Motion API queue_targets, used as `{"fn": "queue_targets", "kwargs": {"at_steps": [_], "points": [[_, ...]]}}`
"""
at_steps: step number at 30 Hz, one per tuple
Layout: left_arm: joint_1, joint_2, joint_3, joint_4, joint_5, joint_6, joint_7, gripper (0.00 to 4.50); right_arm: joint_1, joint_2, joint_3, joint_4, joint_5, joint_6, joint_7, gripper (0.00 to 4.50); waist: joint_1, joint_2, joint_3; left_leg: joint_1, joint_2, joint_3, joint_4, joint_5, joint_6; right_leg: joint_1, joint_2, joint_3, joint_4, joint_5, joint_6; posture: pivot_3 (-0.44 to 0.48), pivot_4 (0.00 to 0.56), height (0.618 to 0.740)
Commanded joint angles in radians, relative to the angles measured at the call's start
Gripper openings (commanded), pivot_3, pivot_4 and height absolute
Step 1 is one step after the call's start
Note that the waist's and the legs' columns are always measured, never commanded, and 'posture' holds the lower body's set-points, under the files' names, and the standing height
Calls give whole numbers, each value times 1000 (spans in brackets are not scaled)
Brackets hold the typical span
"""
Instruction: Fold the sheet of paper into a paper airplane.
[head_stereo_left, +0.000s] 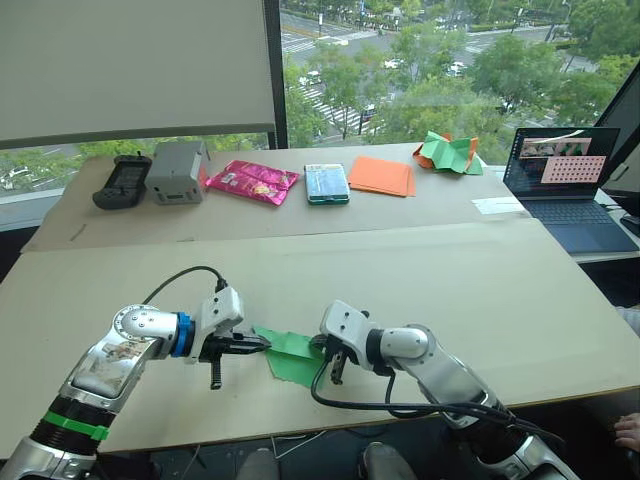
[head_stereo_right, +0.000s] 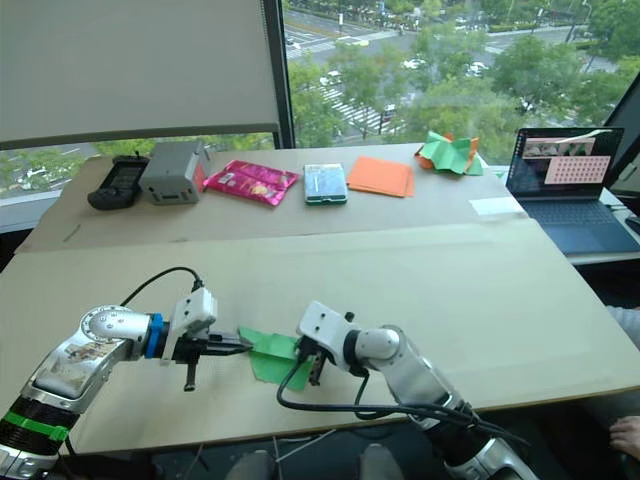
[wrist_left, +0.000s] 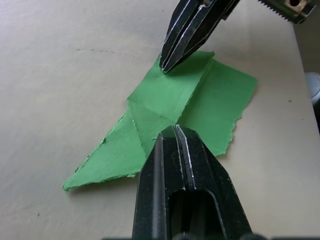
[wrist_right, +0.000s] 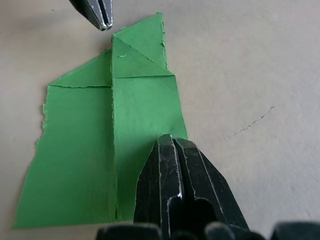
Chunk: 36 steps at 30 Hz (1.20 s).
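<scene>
The bright green sheet of paper (head_stereo_left: 290, 358) lies flat near the table's front edge. It is folded lengthwise, and triangular flaps form a point at its left end (wrist_right: 140, 37). My left gripper (head_stereo_left: 262, 344) is shut, its tip (wrist_left: 175, 131) at that pointed end. My right gripper (head_stereo_left: 336, 372) is also shut, and its tip (wrist_right: 167, 141) rests on the paper's right side along the upper layer's edge. Neither gripper holds paper between its fingers. The torn near edge of the sheet (wrist_left: 235, 125) lies free on the table.
Along the back of the table lie a black device (head_stereo_left: 122, 181), a grey box (head_stereo_left: 177, 170), a pink packet (head_stereo_left: 253, 181), a teal pack (head_stereo_left: 327, 183), flat orange sheets (head_stereo_left: 382, 175) and a crumpled green-and-orange heap (head_stereo_left: 448, 152). A laptop (head_stereo_left: 565, 175) stands at the right. A person's hand (head_stereo_left: 628, 430) shows at the lower right.
</scene>
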Motion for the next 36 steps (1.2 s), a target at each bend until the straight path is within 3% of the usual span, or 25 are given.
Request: {"fn": "queue_targets", "kwargs": {"at_steps": [1, 8, 16, 27, 36], "points": [[-19, -7, -19, 11, 23, -31, -5, 0, 12, -4, 28, 48, -33, 20, -10, 25, 0, 0, 0, 0, 0, 0, 0, 0, 0, 0, 0, 0, 0, 0, 0, 0, 150, 706], [-62, -77, -85, 107, 85, -114, 0, 0, 14, 8, 41, 37, -36, 31, -26, 25, 1, 0, 0, 0, 0, 0, 0, 0, 0, -2, 0, 0, 0, 0, 0, 0, 150, 706], [-108, -120, -88, 150, 84, -119, -16, 0, 23, 12, 49, 26, -41, 44, -38, 25, -1, -1, 0, -1, 0, 0, 0, 0, 0, -2, 1, 0, 1, 0, 0, 0, 150, 706], [-103, -113, -173, 283, 247, -273, -4, 0, 26, 21, 49, 15, -52, 60, -39, 25, 1, 0, -1, 1, 0, 0, 0, 0, 0, 0, 1, 0, 1, 0, 0, 0, 150, 706], [-61, -77, -173, 319, 267, -298, -14, 0, 26, 18, 47, 9, -54, 76, -36, 25, -1, 5, -7, 2, 0, 0, 0, 0, 0, 2, 1, 0, 1, 0, 0, 0, 150, 706]]}}
